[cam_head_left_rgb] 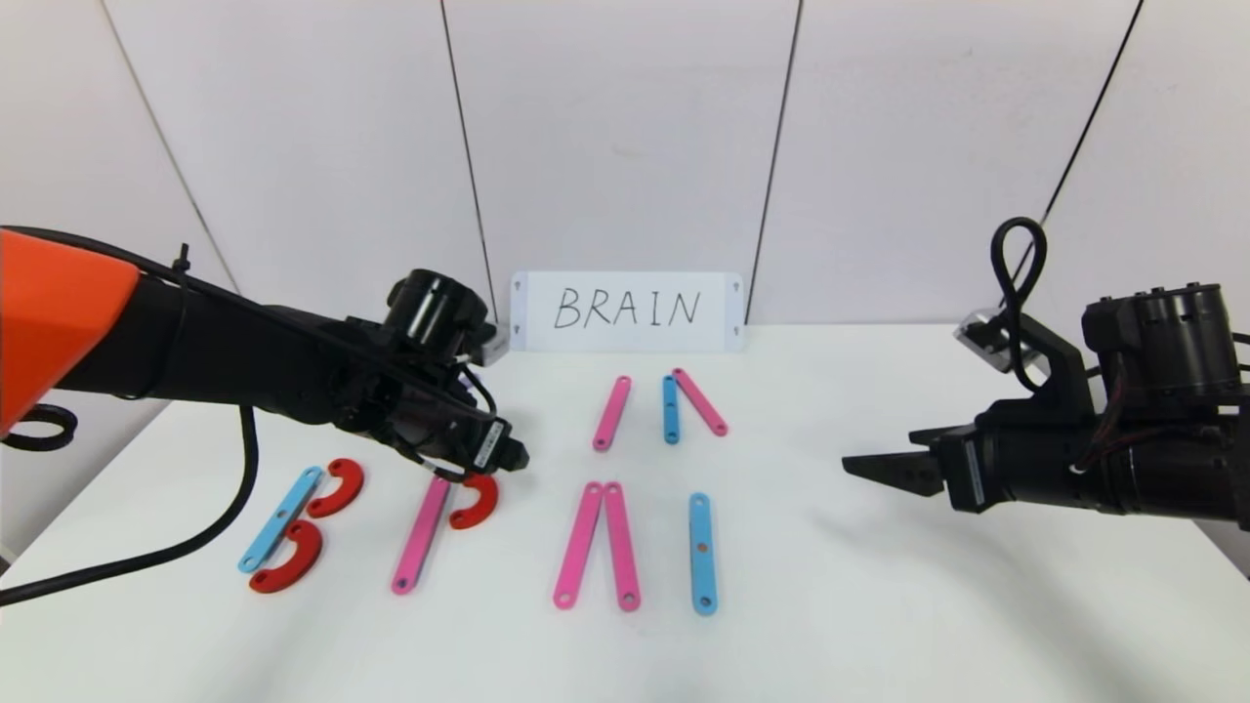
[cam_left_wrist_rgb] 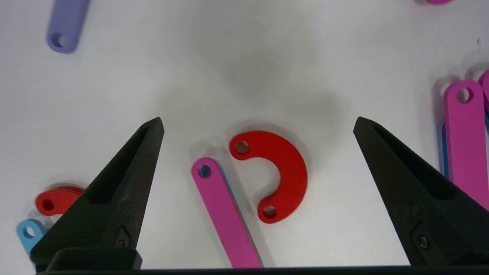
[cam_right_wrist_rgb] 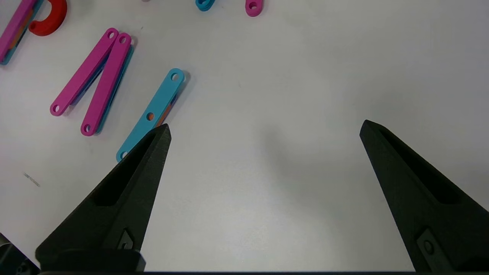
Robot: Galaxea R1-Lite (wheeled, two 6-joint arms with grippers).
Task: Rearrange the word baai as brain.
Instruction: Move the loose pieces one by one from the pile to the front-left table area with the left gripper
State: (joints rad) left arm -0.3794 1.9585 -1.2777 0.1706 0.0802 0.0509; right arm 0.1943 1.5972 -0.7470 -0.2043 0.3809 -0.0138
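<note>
On the white table [cam_head_left_rgb: 879, 605], in front of the white card [cam_head_left_rgb: 625, 310] that said BRAIN, your letters lay in a row. Far left of the card sat the B: a light-blue bar [cam_head_left_rgb: 280, 518] with two red curves [cam_head_left_rgb: 336, 487] touching it. Next came a long pink bar [cam_head_left_rgb: 422, 533] with one red curve [cam_head_left_rgb: 476, 502] at its top. That made a P, not yet an R.

Your left gripper [cam_head_left_rgb: 508, 457] hung just above that red curve, and its fingers [cam_left_wrist_rgb: 126, 183] were wide open with nothing in them. The curve lay flat on the table between them, just beside the pink bar's top end.

Your right gripper [cam_head_left_rgb: 879, 472] waited well off to the right of the card, open too and holding nothing.

Right below the card were two pink bars [cam_head_left_rgb: 598, 545] leaning like an A, and a light-blue bar [cam_head_left_rgb: 702, 552] for the I. Closer to the card lay three spare bars [cam_head_left_rgb: 671, 408].

I think the R needed a slanted leg. To do it well, you needed to lift straight up so you did not bump the curve, then pick a spare bar by its middle and lay it under the curve, touching the pink bar.
</note>
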